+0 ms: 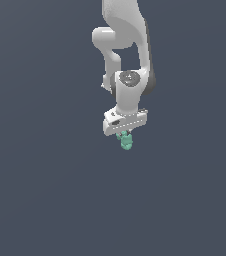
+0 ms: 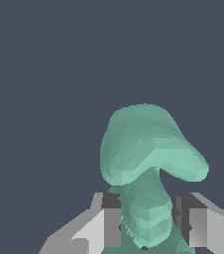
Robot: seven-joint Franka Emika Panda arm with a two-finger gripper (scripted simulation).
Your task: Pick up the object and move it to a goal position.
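Note:
The object is a small mint-green lumpy item of rounded faceted lobes. In the exterior view it hangs just below the white gripper, near the middle of the picture. In the wrist view the object fills the space between the two fingers, its narrow lobe pressed between the dark pads and its wide lobe sticking out past the fingertips. The gripper is shut on the object. I cannot tell how high it is above the floor.
The white-grey arm comes down from the top of the exterior view. A plain dark blue-grey surface lies all around.

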